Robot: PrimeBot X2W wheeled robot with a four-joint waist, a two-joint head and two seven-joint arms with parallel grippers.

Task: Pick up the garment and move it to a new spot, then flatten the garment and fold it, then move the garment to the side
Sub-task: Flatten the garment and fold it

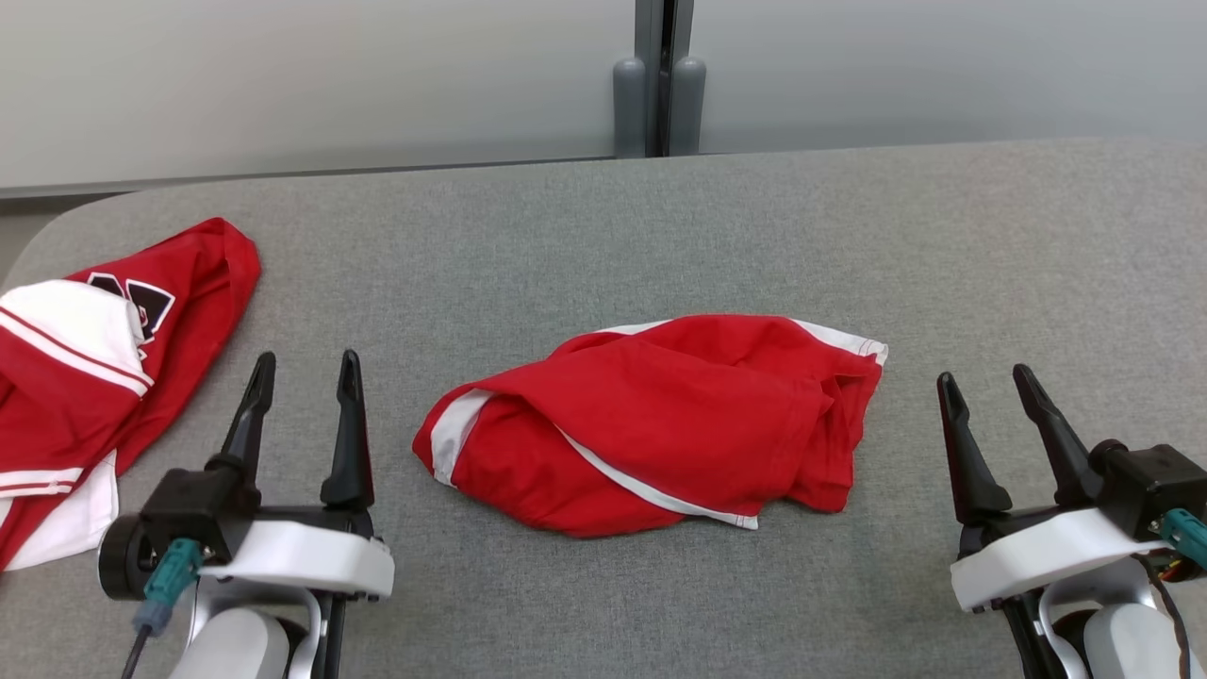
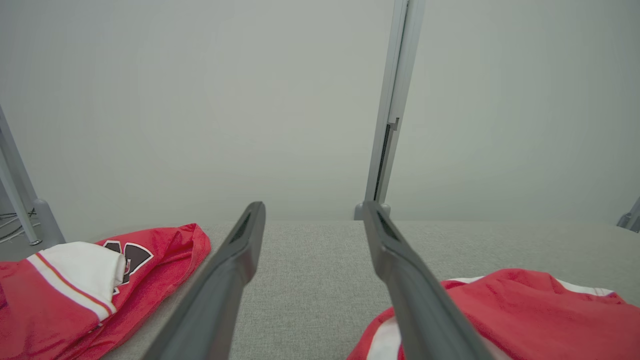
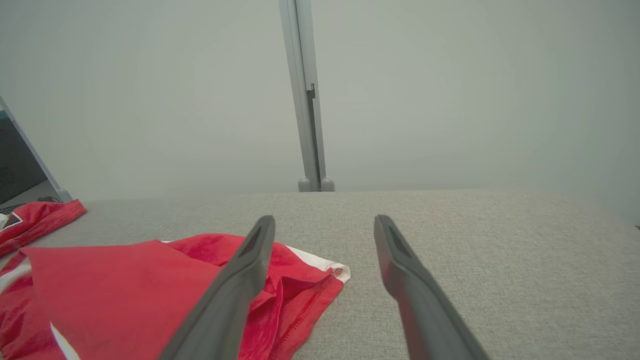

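Observation:
A crumpled red garment (image 1: 660, 420) with white trim lies in a heap at the middle of the grey table (image 1: 603, 236). It also shows at the lower right of the left wrist view, red garment (image 2: 540, 315), and at the lower left of the right wrist view, red garment (image 3: 125, 295). My left gripper (image 1: 305, 363) stands open to the garment's left, apart from it, with nothing between its fingers. My right gripper (image 1: 986, 379) stands open to the garment's right, also empty and clear of the cloth.
A second red and white garment (image 1: 94, 368) with a dark emblem lies at the table's left edge, close to my left gripper. A grey post (image 1: 660, 85) and pale wall panels stand behind the table's far edge.

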